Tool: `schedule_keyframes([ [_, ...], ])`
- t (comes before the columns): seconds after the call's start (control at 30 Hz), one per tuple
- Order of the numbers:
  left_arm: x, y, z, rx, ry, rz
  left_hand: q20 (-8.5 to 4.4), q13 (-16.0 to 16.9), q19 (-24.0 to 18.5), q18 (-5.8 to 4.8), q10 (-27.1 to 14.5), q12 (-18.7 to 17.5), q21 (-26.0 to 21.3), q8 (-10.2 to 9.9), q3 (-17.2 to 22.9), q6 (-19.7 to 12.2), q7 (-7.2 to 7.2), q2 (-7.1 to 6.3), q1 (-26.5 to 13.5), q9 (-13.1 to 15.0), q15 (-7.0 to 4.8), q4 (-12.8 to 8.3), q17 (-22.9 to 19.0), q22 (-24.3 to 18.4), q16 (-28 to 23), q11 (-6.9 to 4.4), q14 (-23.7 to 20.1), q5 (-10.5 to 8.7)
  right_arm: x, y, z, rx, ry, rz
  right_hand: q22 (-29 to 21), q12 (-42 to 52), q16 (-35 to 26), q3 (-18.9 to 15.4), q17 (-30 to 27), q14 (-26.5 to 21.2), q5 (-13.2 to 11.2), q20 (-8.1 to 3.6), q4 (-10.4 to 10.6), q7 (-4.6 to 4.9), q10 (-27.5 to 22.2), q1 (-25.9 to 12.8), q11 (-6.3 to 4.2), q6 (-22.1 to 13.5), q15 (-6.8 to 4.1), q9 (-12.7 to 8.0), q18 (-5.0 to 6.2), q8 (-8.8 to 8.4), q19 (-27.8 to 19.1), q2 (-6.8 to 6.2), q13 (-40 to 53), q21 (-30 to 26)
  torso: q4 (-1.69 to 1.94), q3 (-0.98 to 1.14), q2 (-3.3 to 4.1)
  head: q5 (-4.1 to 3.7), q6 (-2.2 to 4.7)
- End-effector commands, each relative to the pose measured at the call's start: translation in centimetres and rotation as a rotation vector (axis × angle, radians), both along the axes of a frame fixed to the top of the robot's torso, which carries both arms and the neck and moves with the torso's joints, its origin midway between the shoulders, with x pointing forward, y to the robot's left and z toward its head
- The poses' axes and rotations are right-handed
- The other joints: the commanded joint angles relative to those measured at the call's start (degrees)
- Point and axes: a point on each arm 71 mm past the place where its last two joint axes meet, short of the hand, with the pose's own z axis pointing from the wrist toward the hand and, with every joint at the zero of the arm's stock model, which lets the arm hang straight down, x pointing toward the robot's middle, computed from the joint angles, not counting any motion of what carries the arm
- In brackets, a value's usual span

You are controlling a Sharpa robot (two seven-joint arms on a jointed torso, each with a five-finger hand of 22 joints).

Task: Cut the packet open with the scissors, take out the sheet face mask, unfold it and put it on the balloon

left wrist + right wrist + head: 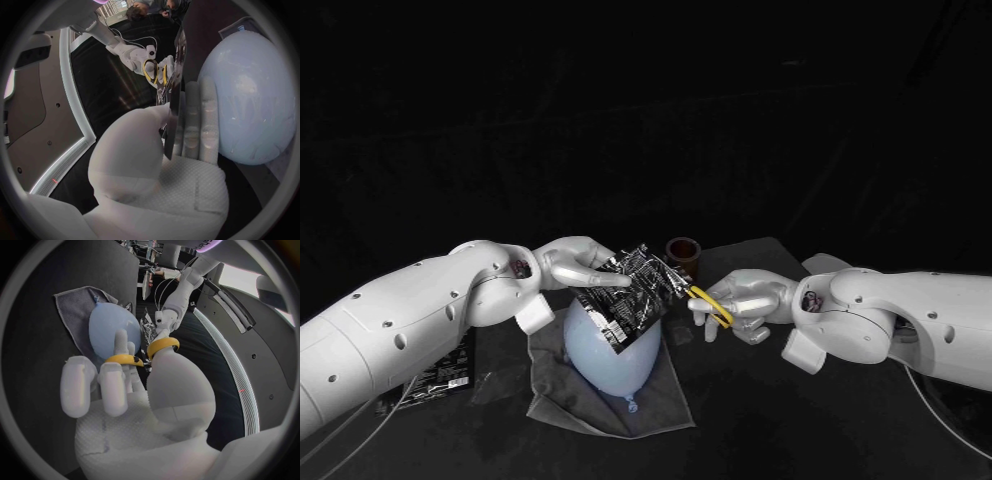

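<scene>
Fingers (201,120) of the left hand (571,266) pinch the packet (629,290) upright above the balloon (610,360), which lies on a grey cloth (668,405) toward the near edge of the tabletop (762,432). On the right hand (750,300), the fingers (111,390) are threaded through the yellow loops of the scissors (710,306), whose blades reach the packet's side edge. Cutting looks to be the step in hand; whether the packet is parted yet I cannot tell. Next, the blades likely need to close squarely across the packet while the left grip keeps it taut.

Black table (776,440), dark wrinkled backdrop (646,120) behind it — dim light, deep shadow all round.
</scene>
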Motion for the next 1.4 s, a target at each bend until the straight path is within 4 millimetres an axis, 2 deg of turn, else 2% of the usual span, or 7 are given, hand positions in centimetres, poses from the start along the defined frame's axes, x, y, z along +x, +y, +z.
schedule_keyframes([
  [0.03,-0.5,-0.5,-0.1,0.007,-0.006,-0.050,0.05,0.0,0.4,0.90,1.4,0.2,0.4,0.3,1.1,0.3,-0.13,0.57,0.0,4.7,-0.44,-1.3,0.1,0.1,0.3,-1.10,0.0,0.19,0.2,0.2,0.4,0.025,-0.026,-0.014,11.3,1.4,0.2,-1.4,0.3,2.4,0.0,-0.74,0.0,-0.79,1.8,0.7,-0.97,1.2,-0.88,0.9,-1.07,1.44,0.7,1.28,1.5,0.7,0.00,-0.01,0.02,-0.13,0.06],
  [0.3,-0.5,-0.6,-0.1,0.006,-0.007,-0.053,0.04,0.1,0.4,0.90,1.4,0.2,0.4,0.3,1.1,0.3,-0.14,0.56,0.0,4.7,-0.45,-1.3,0.1,0.1,0.3,-1.11,0.0,0.19,0.2,0.3,0.4,0.023,-0.032,-0.011,11.3,2.9,-0.1,-5.3,0.1,2.5,0.0,-1.54,0.0,-1.31,1.3,2.0,-1.48,0.7,-1.48,2.7,-1.13,3.11,0.8,3.01,4.9,0.8,-0.01,0.01,0.03,-0.16,0.10],
  [0.53,-0.6,-0.5,-0.1,0.008,-0.006,-0.055,0.04,0.1,0.4,0.90,1.4,0.2,0.4,0.3,1.1,0.3,-0.14,0.56,0.0,4.7,-0.45,-1.3,0.1,0.1,0.3,-1.11,0.0,0.19,0.2,0.5,0.4,0.028,-0.041,-0.004,10.4,-3.8,-1.1,-8.7,-1.4,1.7,0.0,0.44,0.0,2.26,-8.7,2.6,2.05,-5.5,1.40,1.0,-0.65,-1.44,-1.0,3.59,2.0,-2.2,-0.03,0.02,0.02,-0.06,0.22],
  [0.73,-0.6,-0.5,-0.1,0.010,-0.002,-0.062,0.03,0.2,0.4,0.90,1.4,0.3,0.4,0.3,1.1,0.4,-0.14,0.55,-0.1,4.8,-0.47,-1.4,0.2,0.1,0.4,-1.13,-0.1,0.19,0.1,0.5,0.4,0.032,-0.037,0.009,9.6,-7.0,-1.6,-7.3,-2.7,0.7,-0.1,2.46,0.3,4.41,-11.9,2.0,4.13,-8.6,3.26,-1.7,0.01,-5.38,-2.8,1.12,-1.9,-4.8,-0.08,0.01,0.02,0.02,0.25],
  [0.83,-0.7,-0.5,-0.1,0.010,0.001,-0.068,0.02,0.2,0.4,0.90,1.4,0.3,0.4,0.3,1.1,0.4,-0.14,0.55,-0.1,4.8,-0.47,-1.4,0.3,0.1,0.4,-1.13,0.0,0.20,0.1,0.4,0.4,0.033,-0.028,0.021,8.4,-8.4,-2.7,0.2,-5.1,-0.9,0.1,3.72,0.6,5.45,-13.5,-0.8,5.13,-9.8,4.34,-3.6,0.84,-7.14,-5.3,-4.11,-4.8,-8.3,-0.09,0.02,0.01,0.07,0.28],
  [0.93,-0.7,-0.5,-0.1,0.013,0.002,-0.076,0.02,0.2,0.4,0.90,1.4,0.3,0.4,0.3,1.1,0.4,-0.14,0.55,-0.1,4.8,-0.47,-1.4,0.3,0.1,0.4,-1.13,0.0,0.20,0.1,0.2,0.3,0.033,-0.020,0.027,8.2,-8.5,-2.9,1.8,-5.8,-1.3,0.0,3.91,0.4,5.62,-13.7,-1.5,5.28,-9.8,4.48,-4.0,1.00,-7.38,-5.8,-5.28,-5.6,-8.9,-0.07,0.05,0.00,0.11,0.32],
  [1.4,-1.2,-0.7,0.0,0.019,-0.014,-0.110,-0.01,0.4,0.4,0.91,1.4,0.3,0.5,0.3,1.1,0.4,-0.20,0.52,-0.1,5.0,-0.50,-1.4,0.4,0.1,0.5,-1.17,0.0,0.19,0.6,-0.8,0.0,0.020,0.017,0.038,8.2,-8.1,-2.8,3.3,-6.0,-1.5,0.0,3.98,0.4,5.38,-12.8,-2.3,5.08,-8.8,4.39,-4.4,1.01,-7.02,-5.7,-5.34,-6.6,-8.7,-0.05,0.04,0.02,0.01,0.05],
])
